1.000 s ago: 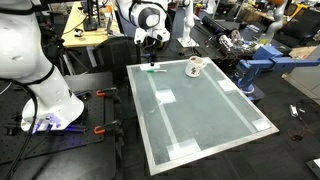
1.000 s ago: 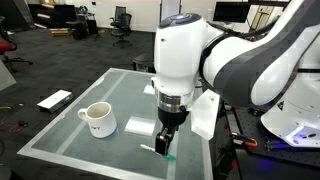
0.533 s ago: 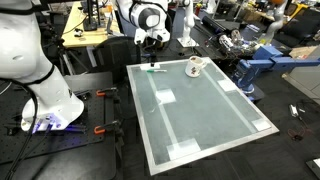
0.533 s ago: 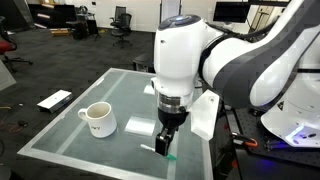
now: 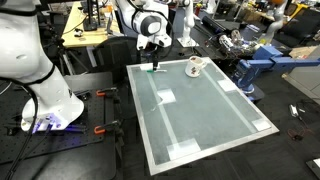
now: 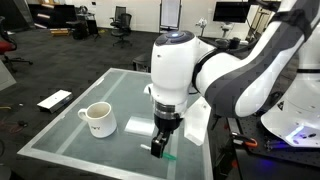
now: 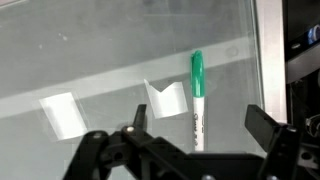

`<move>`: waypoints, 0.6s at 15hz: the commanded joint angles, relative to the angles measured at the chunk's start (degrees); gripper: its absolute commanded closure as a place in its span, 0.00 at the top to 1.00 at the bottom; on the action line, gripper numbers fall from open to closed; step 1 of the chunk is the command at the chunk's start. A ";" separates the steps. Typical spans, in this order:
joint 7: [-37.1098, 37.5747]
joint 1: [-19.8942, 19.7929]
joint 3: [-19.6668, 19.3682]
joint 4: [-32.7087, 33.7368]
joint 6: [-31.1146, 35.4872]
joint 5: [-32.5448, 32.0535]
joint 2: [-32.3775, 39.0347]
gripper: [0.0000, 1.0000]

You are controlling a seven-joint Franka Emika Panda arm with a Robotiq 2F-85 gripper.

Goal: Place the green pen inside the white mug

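The green pen (image 7: 197, 95) lies flat on the glass table, green cap toward me and white barrel pointing away. In the wrist view it sits between the two fingers of my gripper (image 7: 195, 125), which is open and empty just above it. In both exterior views the gripper (image 6: 160, 143) (image 5: 153, 58) hangs low over the pen (image 6: 168, 156) (image 5: 154, 69) near the table's edge. The white mug (image 6: 96, 119) (image 5: 194, 66) stands upright on the table, well apart from the pen.
White tape patches (image 7: 164, 98) (image 7: 62, 113) lie on the glass beside the pen. The table's metal rim (image 7: 268, 60) runs close along the pen. Desks, chairs and other equipment (image 5: 255, 60) surround the table.
The gripper has lowered toward the pen and the arm has shifted a little. The pen and mug have not moved.
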 commanded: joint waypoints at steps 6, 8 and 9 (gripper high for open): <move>0.73 4.84 -4.86 1.77 6.77 -1.30 4.80 1.00; 0.56 5.40 -5.33 2.32 6.63 -1.11 5.37 0.95; 0.42 5.54 -5.42 2.56 6.54 -1.00 5.63 0.95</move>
